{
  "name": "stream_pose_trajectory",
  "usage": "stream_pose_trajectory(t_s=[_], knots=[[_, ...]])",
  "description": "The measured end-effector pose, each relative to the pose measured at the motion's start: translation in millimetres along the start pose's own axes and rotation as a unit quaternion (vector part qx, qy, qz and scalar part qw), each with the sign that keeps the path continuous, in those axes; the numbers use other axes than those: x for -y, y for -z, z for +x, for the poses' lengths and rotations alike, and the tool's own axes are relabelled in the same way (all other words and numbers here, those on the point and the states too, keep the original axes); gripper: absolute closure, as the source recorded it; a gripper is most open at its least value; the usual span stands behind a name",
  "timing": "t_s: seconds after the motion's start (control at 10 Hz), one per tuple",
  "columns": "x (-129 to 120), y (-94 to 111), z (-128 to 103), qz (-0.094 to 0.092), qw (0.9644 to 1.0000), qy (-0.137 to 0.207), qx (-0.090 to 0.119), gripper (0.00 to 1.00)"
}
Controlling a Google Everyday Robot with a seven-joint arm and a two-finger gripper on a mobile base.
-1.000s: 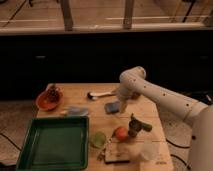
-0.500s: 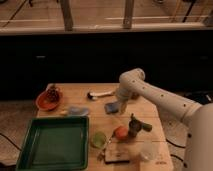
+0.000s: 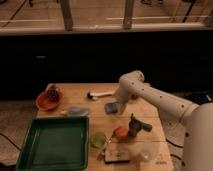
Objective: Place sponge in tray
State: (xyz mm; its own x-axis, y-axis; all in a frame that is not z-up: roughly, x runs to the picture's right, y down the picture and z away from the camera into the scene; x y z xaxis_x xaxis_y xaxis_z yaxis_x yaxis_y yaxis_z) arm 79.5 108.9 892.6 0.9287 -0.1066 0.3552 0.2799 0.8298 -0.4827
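The sponge (image 3: 111,107), a small flat blue pad, lies on the wooden table just right of its middle. My gripper (image 3: 119,104) points down at the sponge's right edge, at the end of the white arm that reaches in from the right. The gripper's tip merges with the sponge, so I cannot tell whether it touches or holds it. The tray (image 3: 54,143), large, dark green and with a raised rim, sits at the table's front left, apart from the sponge.
An orange bowl (image 3: 48,99) stands at the back left, with a pale grey-blue cloth (image 3: 77,110) beside the tray's far edge. A white-handled brush (image 3: 99,94) lies behind the sponge. A green cup (image 3: 98,139), an orange fruit (image 3: 120,132), a dark green object (image 3: 136,125) and a tan block (image 3: 117,154) crowd the front right.
The arm has shifted only slightly, staying over the sponge. The sponge and everything else on the table lie where they were.
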Motion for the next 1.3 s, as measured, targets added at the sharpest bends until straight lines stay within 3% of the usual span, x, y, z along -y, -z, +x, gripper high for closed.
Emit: stream_pose_trajectory(t_s=[1.3], knots=[[-2.3,-7.0,4.5,-0.004,0.9993,-0.036,0.002,0.32]])
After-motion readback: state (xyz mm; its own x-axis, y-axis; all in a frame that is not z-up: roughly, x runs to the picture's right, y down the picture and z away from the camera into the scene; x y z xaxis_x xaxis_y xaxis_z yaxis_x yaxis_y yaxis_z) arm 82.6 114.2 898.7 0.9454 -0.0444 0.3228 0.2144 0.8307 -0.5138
